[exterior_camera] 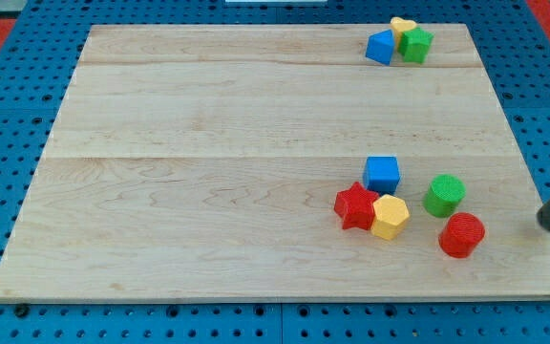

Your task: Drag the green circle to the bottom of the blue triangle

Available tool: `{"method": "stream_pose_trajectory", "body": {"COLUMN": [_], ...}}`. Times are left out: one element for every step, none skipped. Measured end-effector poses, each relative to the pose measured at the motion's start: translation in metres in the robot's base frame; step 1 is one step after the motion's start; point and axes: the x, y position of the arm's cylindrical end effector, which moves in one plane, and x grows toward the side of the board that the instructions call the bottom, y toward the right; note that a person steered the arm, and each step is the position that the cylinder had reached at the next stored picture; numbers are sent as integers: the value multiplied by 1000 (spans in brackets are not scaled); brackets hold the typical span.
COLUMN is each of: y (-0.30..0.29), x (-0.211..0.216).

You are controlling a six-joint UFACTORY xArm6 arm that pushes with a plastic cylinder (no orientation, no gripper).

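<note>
Moving at the view's right edge, my tip (545,225) is at the pale wooden board's right border, just to the right of the red circular block (461,235) and well clear of it. I carry no gripper, only the dark rod, so nothing opens, closes or holds here.

The green circular block (443,195) stands in the lower right part of the board, to the left of my tip and a little higher in the view, just above the red circular block without touching it. To its left is the blue square block (382,174). Below that, the red star-shaped block (355,205) and the yellow hexagonal block (390,217) touch each other.

The blue triangular block (381,47) lies far away, near the view's top edge, in a tight cluster with the yellow heart-shaped block (402,28) and the green star-shaped block (415,44), which lies on its right. Around the board is a blue perforated table surface (8,172).
</note>
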Motion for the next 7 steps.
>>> {"method": "stream_pose_trajectory", "body": {"y": [-56,-97,-143,-148,-173,-161,-139], "x": [-12,-44,-60,-60,-75,-124,-155]}}
